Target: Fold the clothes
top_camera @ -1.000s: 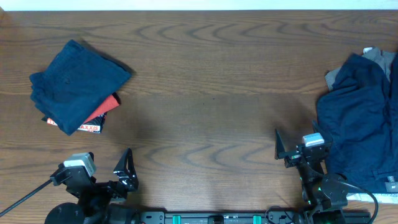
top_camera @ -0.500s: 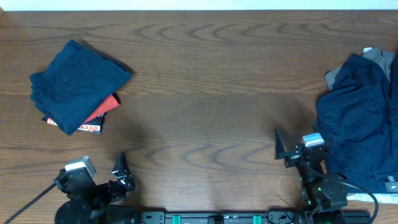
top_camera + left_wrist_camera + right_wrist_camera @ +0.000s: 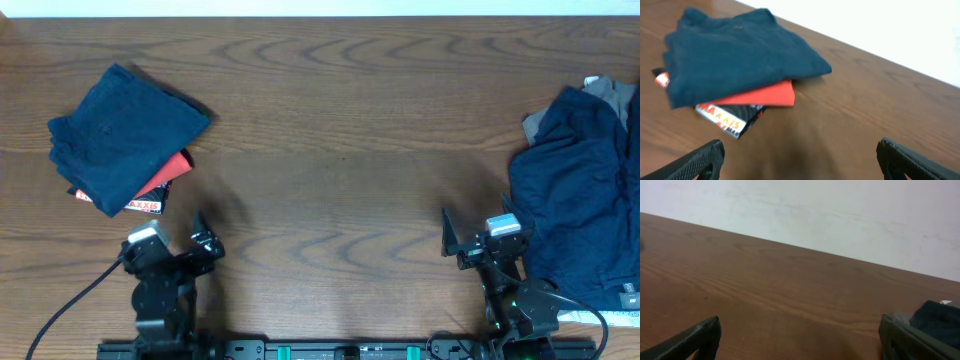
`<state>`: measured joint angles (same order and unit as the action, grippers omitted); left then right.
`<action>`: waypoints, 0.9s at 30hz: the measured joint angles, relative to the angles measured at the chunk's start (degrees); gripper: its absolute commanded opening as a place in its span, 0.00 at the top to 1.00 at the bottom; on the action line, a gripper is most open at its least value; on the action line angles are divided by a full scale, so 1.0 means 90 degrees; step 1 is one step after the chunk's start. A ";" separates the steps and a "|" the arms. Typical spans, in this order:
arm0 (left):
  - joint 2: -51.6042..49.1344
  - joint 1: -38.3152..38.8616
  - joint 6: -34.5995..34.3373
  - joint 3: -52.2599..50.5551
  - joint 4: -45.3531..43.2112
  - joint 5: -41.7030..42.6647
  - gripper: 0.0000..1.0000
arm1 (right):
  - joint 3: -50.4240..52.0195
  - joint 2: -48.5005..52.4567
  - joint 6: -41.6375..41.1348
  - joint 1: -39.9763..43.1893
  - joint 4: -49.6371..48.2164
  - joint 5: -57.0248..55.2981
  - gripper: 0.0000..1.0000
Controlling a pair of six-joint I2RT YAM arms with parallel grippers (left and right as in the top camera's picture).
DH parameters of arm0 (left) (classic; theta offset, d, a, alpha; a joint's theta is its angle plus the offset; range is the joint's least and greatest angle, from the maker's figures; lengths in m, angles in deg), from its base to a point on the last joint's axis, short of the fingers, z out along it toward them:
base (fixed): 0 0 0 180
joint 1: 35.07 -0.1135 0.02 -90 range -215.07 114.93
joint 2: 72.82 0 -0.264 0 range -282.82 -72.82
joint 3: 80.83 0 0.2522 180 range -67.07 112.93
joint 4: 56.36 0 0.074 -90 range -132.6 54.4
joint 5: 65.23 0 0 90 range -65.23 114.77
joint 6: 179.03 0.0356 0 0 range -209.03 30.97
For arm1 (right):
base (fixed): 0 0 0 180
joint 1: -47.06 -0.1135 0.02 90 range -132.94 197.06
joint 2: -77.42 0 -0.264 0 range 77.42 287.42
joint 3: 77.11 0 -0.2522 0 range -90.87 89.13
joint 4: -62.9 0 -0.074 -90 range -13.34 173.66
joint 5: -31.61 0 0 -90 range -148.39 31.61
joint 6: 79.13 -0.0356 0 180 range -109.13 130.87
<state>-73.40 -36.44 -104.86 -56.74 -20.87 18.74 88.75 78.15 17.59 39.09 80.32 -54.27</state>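
Observation:
A folded stack of clothes (image 3: 125,135) lies at the left of the table: navy shorts on top, a red piece and a black printed piece (image 3: 147,205) under them. It also shows in the left wrist view (image 3: 735,57). An unfolded heap of navy clothes (image 3: 575,205) with a grey piece (image 3: 600,95) lies at the right edge; a bit of it shows in the right wrist view (image 3: 940,317). My left gripper (image 3: 190,238) is open and empty near the front edge, below the stack. My right gripper (image 3: 475,232) is open and empty, just left of the heap.
The wooden table (image 3: 340,130) runs between the stack and the heap. A black cable (image 3: 70,305) trails from the left arm to the front left. A pale wall (image 3: 840,210) stands behind the table's far edge.
The left arm has moved forward, its gripper now pointing at the folded stack. The right arm has not moved.

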 measured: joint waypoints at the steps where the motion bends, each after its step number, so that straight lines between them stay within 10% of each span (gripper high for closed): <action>1: 0.0000 0.0000 0.0000 -0.0228 -0.0340 0.0002 0.02 | 0.0000 0.0000 0.0000 0.0000 0.0000 0.0000 0.01; 27: 0.0002 0.0010 0.0073 -0.0899 -0.2042 0.0510 0.02 | 0.0000 0.0000 0.0000 0.0000 -0.0002 0.0002 0.01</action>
<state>-73.38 -36.35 -104.21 -64.83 -39.25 23.33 88.75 78.15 17.59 39.09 80.30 -54.25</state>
